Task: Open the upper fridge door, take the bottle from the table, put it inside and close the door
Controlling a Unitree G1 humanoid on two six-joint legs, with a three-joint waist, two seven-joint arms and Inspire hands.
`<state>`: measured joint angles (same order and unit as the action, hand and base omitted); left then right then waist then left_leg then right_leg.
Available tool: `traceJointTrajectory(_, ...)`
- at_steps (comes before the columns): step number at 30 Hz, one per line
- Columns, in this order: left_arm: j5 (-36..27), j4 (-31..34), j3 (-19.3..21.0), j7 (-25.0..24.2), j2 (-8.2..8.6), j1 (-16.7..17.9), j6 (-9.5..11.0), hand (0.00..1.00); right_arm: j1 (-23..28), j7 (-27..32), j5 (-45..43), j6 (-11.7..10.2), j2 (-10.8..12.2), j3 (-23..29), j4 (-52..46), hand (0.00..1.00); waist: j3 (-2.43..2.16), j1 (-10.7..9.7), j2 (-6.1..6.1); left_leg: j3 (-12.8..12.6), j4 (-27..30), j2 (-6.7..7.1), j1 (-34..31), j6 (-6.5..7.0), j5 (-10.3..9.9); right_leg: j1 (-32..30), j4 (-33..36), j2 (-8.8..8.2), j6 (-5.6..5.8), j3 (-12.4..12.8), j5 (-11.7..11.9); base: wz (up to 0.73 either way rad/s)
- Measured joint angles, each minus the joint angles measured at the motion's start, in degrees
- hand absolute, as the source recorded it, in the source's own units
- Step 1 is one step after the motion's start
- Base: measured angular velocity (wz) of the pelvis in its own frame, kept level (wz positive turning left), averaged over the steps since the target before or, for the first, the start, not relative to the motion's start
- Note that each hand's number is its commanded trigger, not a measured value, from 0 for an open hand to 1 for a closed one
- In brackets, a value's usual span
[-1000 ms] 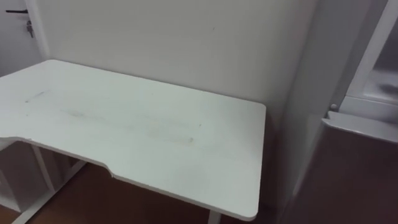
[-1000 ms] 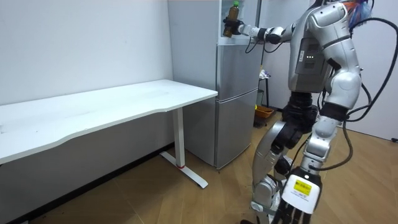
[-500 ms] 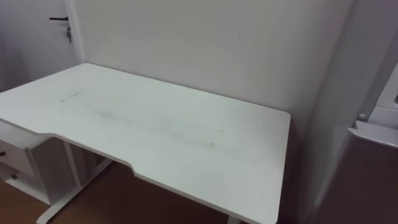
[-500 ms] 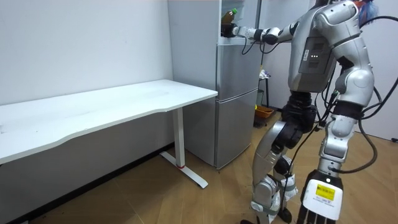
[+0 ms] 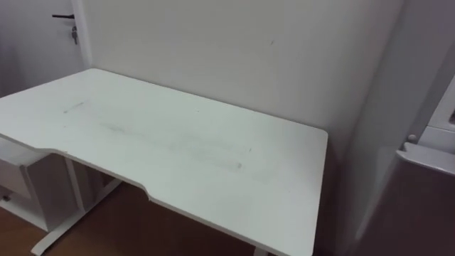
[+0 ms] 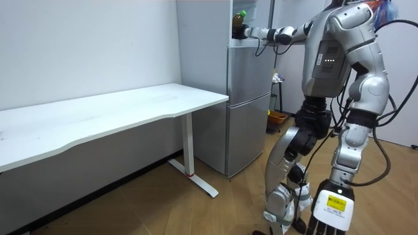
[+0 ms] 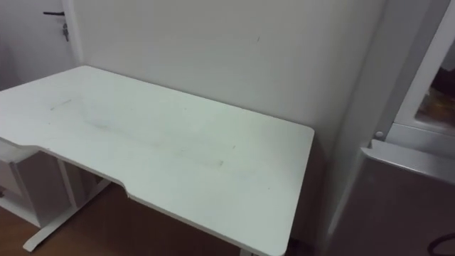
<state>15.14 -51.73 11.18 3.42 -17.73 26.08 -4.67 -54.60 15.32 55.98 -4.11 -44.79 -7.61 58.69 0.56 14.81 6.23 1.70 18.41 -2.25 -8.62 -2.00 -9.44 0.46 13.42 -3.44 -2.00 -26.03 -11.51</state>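
You have the fridge (image 6: 248,104) standing just beside the surface (image 6: 130,108). The left robot hand (image 6: 332,212) hangs low (open or closed, I cannot tell). The right robot hand (image 6: 244,32), raised at the upper compartment, is open at the tilted, green-capped bottle (image 6: 240,16).

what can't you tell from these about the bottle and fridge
Inside of the upper fridge: side-on in room view, cut by the right edge in eye views.
The bottle: tiny in room view, partly behind the right hand; on a shelf or not, unclear.
The left hand: cut by room view's bottom edge.
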Motion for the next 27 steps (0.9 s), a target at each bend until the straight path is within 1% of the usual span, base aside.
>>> traceJointTrajectory(3,0.0,0.0,0.0,-0.4,-0.17,-0.2,0.0,0.0,0.0,-1.4,-0.1,0.6,0.0,0.0,0.7,0.0,-0.17,-0.2,0.38,0.0,0.0,-0.01,-0.1,-0.01,0.0,-0.2,0.0,-0.01,-0.02,0.2,0.0,0.0)
traceJointTrajectory(6,0.0,0.0,0.0,-0.6,-0.44,-0.6,0.0,0.0,0.0,-2.4,-0.1,0.6,0.0,0.0,1.3,0.0,-0.2,-0.4,0.59,0.0,0.0,0.01,-0.2,0.0,0.0,-0.2,0.0,-0.01,-0.02,0.3,0.0,0.0)
traceJointTrajectory(9,0.0,0.0,0.0,-0.7,-0.79,-0.7,-0.2,0.0,0.0,-2.9,-0.1,1.6,-0.2,0.0,1.4,0.0,-0.36,-0.6,0.9,0.0,0.0,0.02,-0.2,0.0,0.0,-0.2,-0.2,0.05,0.0,0.4,0.0,0.0)
traceJointTrajectory(13,0.0,0.2,0.0,-0.7,-0.81,-0.7,-0.7,0.0,0.0,-3.0,-0.1,3.2,-0.8,0.0,1.4,0.0,-0.63,-0.9,1.26,0.3,0.1,0.0,-0.7,-0.03,-0.1,-0.2,-0.8,0.35,0.08,0.4,0.2,0.02)
traceJointTrajectory(18,0.0,0.4,0.0,-0.5,-0.87,-0.7,-1.1,0.0,0.0,-3.5,0.3,4.3,-1.4,-0.2,1.4,0.0,-0.76,-1.3,1.44,0.2,0.1,0.01,-0.6,-0.02,-0.1,-0.2,-0.8,0.36,0.08,0.4,0.2,0.0)
traceJointTrajectory(19,0.0,0.4,-0.1,-0.3,-0.86,-0.7,-1.2,0.0,0.0,-3.6,0.5,4.5,-1.4,-0.2,1.4,0.0,-0.82,-1.3,1.54,0.2,0.1,0.01,-0.6,-0.02,-0.1,-0.2,-0.8,0.36,0.08,0.5,0.2,0.0)
traceJointTrajectory(20,0.0,0.4,-0.1,-0.3,-0.86,-0.7,-1.2,0.0,0.0,-3.6,0.6,4.5,-1.5,-0.2,1.4,0.0,-1.03,-1.4,1.82,0.2,0.1,0.01,-0.5,-0.02,-0.1,-0.2,-0.8,0.36,0.08,0.5,0.2,0.0)
traceJointTrajectory(21,0.0,0.4,0.0,-0.2,-0.86,-0.7,-1.2,0.0,-0.1,-3.6,0.7,4.9,-1.5,-0.2,1.4,0.0,-0.86,-1.5,1.59,0.2,0.0,0.01,-0.4,-0.02,-0.1,0.0,-0.8,0.37,0.08,0.5,0.2,0.0)
traceJointTrajectory(22,0.1,0.4,0.0,-0.2,-0.86,-0.7,-1.2,0.0,-0.3,-3.6,1.0,5.2,-1.5,-0.2,1.3,0.0,-0.85,-1.7,1.72,0.2,-0.1,0.03,0.0,-0.02,-0.1,0.5,-0.9,0.42,0.11,0.5,0.2,0.0)
traceJointTrajectory(23,0.1,0.4,0.0,-0.2,-0.86,-0.6,-1.2,0.0,-0.3,-3.7,1.1,5.4,-1.5,-0.2,1.3,0.0,-0.62,-1.8,1.44,0.2,-0.2,0.05,0.3,-0.02,-0.1,0.8,-1.1,0.44,0.14,0.5,0.2,0.0)
traceJointTrajectory(25,0.1,0.4,0.1,-0.2,-0.82,-0.6,-1.2,0.0,-0.3,-3.8,3.2,5.5,-1.5,0.1,1.0,0.0,-0.72,-2.1,1.53,0.2,-0.3,-0.01,0.4,-0.03,-0.1,0.7,-1.7,0.58,0.22,0.5,0.3,0.0)
traceJointTrajectory(26,0.1,0.4,0.5,-0.2,-0.66,-0.6,-1.1,0.0,-0.3,-3.8,3.8,5.5,-1.5,0.3,0.8,0.0,-0.65,-2.2,1.32,0.1,-0.3,-0.01,0.3,-0.03,-0.1,0.6,-1.7,0.59,0.22,0.5,0.3,0.0)
traceJointTrajectory(27,0.2,0.4,1.7,-0.2,-0.08,-0.6,-1.2,0.0,-0.3,-3.7,4.6,5.7,-1.5,0.7,-0.1,0.0,-0.81,-2.4,1.29,0.0,-0.4,-0.01,0.2,-0.03,-0.1,0.6,-1.7,0.56,0.24,0.5,0.3,-0.04)
